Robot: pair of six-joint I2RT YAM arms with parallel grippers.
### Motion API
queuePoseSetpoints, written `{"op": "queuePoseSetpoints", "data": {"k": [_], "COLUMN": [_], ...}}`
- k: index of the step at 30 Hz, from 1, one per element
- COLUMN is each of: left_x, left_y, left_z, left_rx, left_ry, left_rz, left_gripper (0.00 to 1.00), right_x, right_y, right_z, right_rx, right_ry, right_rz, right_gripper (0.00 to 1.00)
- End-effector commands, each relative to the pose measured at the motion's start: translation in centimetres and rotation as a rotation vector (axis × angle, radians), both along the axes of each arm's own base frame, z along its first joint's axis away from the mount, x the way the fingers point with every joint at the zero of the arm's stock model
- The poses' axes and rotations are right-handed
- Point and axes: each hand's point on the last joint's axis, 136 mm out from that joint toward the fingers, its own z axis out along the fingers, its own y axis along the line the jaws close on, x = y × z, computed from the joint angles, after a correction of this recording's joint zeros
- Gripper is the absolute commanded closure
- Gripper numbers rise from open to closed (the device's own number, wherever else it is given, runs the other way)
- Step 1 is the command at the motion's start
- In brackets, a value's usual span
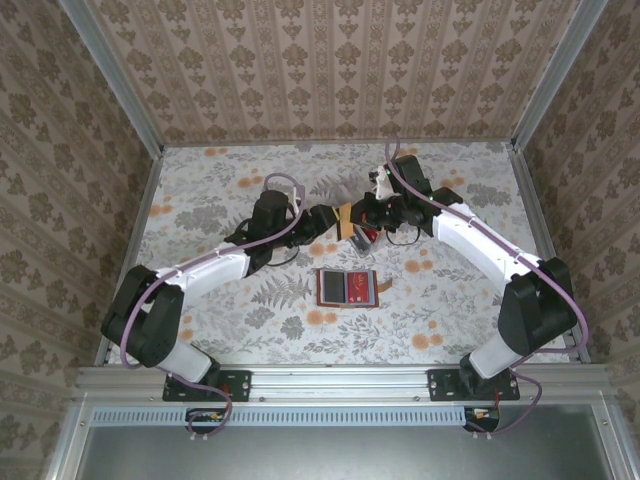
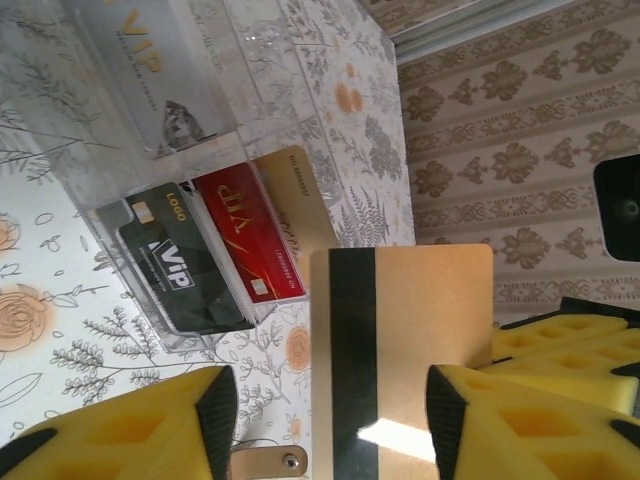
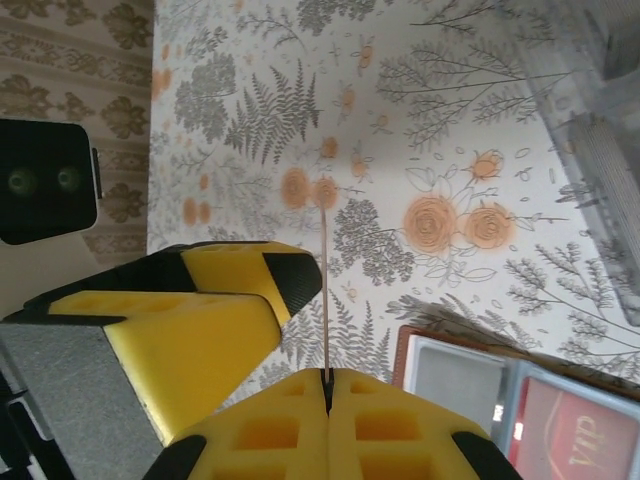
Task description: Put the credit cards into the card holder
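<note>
Right gripper (image 3: 328, 385) pinches a gold credit card (image 2: 410, 330) tightly. Left gripper (image 2: 330, 400) faces it, half open, gripping nothing. Card holder (image 1: 347, 287) lies open on the bench (image 1: 200, 200) below both grippers.

You have the left gripper (image 2: 325, 400) with its jaws apart in front of an upright gold card (image 2: 400, 340) with a dark stripe, a gap showing on the card's left side. Beyond it, a clear tray (image 2: 75, 150) holds a dark VIP card (image 2: 180, 275), a red VIP card (image 2: 250, 240) and a second gold card (image 2: 300, 195)

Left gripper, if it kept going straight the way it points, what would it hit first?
Most likely the gold card, pinched in the right gripper: it sits just ahead of the left gripper's fingers. Beyond it lies the clear stand of cards, though depth is unclear.
</note>
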Motion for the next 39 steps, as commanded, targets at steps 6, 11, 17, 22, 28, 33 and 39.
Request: {"op": "queuePoseSetpoints", "data": {"k": [6, 11, 17, 22, 28, 33, 39], "left_x": [0.6, 0.6, 0.6, 0.5, 0.5, -0.9, -4.4], "left_y": [-0.8, -0.9, -1.0, -0.9, -0.8, 1.4, 4.9], "left_z": [2.0, 2.1, 1.9, 1.8, 1.2, -2.0, -7.7], "left_rx": [-0.084, -0.087, -0.086, -0.082, -0.058, 0.138, 0.424], "left_ry": [-0.022, -0.024, -0.023, -0.021, -0.014, 0.031, 0.113], "left_rz": [-0.016, -0.016, -0.020, -0.021, -0.022, -0.007, -0.019], "left_gripper": [0.57, 0.65, 0.73, 0.74, 0.70, 0.50, 0.42], "right_x": [0.1, 0.2, 0.2, 0.2, 0.0, -1.5, -5.7], "right_y": [1.1, 1.3, 1.7, 2.0, 1.1, -3.5, -6.4], "right_z": [0.4, 0.1, 0.4, 0.3, -0.2, -3.7, -9.2], "right_rx": [0.104, 0.116, 0.142, 0.157, 0.103, -0.172, -0.327], "right_ry": [0.013, 0.022, 0.022, 0.030, 0.033, 0.024, 0.063], "right_rz": [0.010, 0.008, 0.027, 0.033, 0.004, -0.095, -0.132], "right_gripper": [0.92, 0.91, 0.86, 0.87, 0.93, 0.94, 0.94]}}
